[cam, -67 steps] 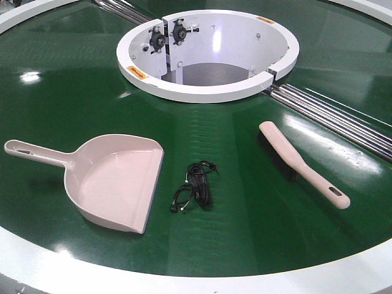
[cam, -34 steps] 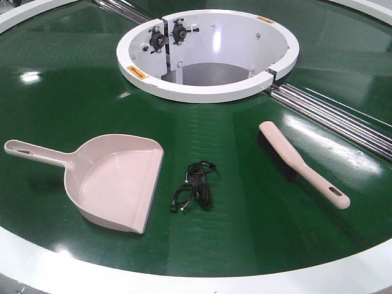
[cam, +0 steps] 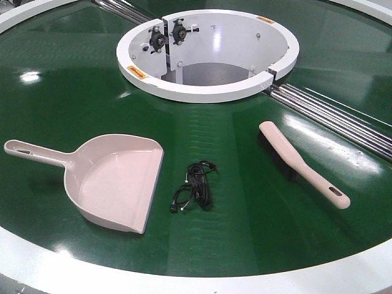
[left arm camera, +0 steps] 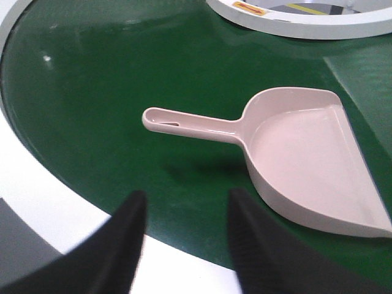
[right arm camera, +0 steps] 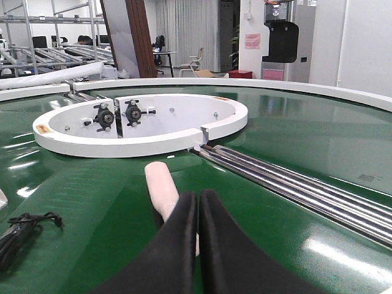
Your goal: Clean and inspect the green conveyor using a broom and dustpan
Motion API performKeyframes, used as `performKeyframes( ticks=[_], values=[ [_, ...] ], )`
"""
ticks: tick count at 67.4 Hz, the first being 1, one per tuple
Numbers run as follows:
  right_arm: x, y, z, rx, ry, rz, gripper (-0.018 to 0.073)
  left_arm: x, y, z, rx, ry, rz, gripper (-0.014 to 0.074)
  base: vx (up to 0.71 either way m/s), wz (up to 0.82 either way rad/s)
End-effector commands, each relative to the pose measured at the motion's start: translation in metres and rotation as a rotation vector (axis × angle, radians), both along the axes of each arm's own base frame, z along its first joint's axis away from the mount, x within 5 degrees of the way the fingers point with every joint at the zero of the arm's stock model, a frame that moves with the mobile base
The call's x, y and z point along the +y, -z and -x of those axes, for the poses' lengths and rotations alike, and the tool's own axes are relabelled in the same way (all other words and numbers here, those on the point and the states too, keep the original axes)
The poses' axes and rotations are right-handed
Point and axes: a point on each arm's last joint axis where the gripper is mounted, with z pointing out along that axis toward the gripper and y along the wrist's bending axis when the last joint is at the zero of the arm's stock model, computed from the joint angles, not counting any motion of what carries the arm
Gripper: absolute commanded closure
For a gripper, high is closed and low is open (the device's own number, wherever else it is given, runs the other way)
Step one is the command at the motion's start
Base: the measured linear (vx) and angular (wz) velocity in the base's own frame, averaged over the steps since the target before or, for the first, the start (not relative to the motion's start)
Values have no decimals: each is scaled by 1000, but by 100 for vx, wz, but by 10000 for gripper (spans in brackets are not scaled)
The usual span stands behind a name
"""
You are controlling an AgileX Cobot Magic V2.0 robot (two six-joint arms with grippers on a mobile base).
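The green conveyor (cam: 245, 202) is filling the front view, its glossy belt throwing back ceiling lights, and a white outer rim (cam: 184, 278) is curving along its near edge. The white centre hub (cam: 208, 92) is sitting at the far middle, open at its core, with shiny metal rails (cam: 331, 116) running from it toward the right. The dustpan (cam: 116, 184) is lying flat on the belt at near left, scoop mouth facing right and its slotted handle pointing left. The broom (cam: 303, 165) is lying on the belt at near right, well apart from the dustpan, resting on its black bristles with the slotted handle end pointing toward the near right. A tangle of black cable (cam: 196, 187) is lying between the two, just beside the dustpan's open edge and touching neither. In the left wrist view, the left gripper (left arm camera: 187, 199) is hanging over the edge of the belt and the rim with its jaws spread wide and gripping nothing, the dustpan's handle lying beyond them. In the right wrist view, the right gripper (right arm camera: 198, 196) is showing its jaws pressed together with nothing caught between them, and the broom's rounded end is showing just beyond the fingertips (right arm camera: 208, 202)
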Motion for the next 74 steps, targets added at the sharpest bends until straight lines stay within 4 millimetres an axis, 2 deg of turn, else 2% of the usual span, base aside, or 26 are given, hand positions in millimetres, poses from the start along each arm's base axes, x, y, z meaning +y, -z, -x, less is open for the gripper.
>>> performKeyframes(
  ticks=[1, 8, 12, 22, 28, 36, 49, 66, 74],
  values=[
    [0, -6, 1, -76, 5, 12, 568, -2, -15, -7, -82, 25, -8, 119, 0, 0],
    [0, -6, 1, -76, 5, 12, 568, -3, -14, -10, -73, 36, -19, 20, 0, 0],
    [0, -6, 1, -76, 5, 12, 568, -3, -14, -10, -83, 35, -19, -3, 0, 0],
    [0, -6, 1, -76, 5, 12, 568, -2, -16, -11, -94, 33, -38, 15, 0, 0],
    [0, -6, 1, -76, 5, 12, 568, -1, -23, -21, -41, 28, -62, 35, 0, 0],
    [0, -6, 1, -76, 5, 12, 568, -2, -48, -48, 33, 27, -37, 55, 0, 0],
    [0, -6, 1, -76, 5, 12, 568, -3, -75, -110, 165, 80, -112, 63, 0, 0],
    [0, -6, 1, -76, 5, 12, 568, -6, -79, -190, 342, 167, -172, 63, 0, 0],
    [0, -6, 1, -76, 5, 12, 568, -7, -73, -215, 395, 254, -269, 63, 0, 0]
  ],
)
